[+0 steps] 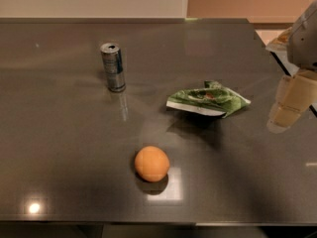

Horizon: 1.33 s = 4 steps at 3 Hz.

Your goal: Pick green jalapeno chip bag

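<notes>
Three items rest on the desk [59,192]: can [113,67], orange ball [151,163], and green jalapeno chip bag [207,99] right of centre. The hand [290,105] hovers near the bag, empty; it is fully open. Step in hand is probably the approach. Next: move over the bag, then descend.

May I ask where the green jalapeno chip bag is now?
In the camera view the bag lies right of centre on the table, between the can and the gripper at right.

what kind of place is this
Probably an office snack area or kitchen: a long dark polished counter, with a drink can, a green chip bag and an orange ball on it. The gripper hangs at the picture's right edge, beside the bag, apart from it.
</notes>
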Available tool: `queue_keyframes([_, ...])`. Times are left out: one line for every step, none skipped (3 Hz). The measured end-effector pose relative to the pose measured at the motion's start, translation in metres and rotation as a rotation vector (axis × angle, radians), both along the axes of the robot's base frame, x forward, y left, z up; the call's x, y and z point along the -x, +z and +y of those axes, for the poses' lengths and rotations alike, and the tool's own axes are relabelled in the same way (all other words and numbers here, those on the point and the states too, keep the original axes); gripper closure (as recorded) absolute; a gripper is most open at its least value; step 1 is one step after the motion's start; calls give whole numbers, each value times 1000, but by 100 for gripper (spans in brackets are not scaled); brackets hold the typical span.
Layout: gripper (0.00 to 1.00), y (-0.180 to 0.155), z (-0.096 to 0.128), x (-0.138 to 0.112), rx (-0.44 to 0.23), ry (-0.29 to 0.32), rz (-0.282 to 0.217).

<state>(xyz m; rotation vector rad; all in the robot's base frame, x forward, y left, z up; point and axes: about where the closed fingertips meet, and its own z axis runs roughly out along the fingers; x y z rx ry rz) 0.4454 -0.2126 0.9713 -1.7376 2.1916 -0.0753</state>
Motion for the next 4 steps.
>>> queue_keyframes([0, -11, 9, -8, -37, 49, 5])
queue_keyframes([0, -23, 18, -20, -82, 91, 19])
queue_keyframes([0, -35, 26, -32, -133, 133, 27])
queue_keyframes([0, -44, 34, -43, -165, 176, 21])
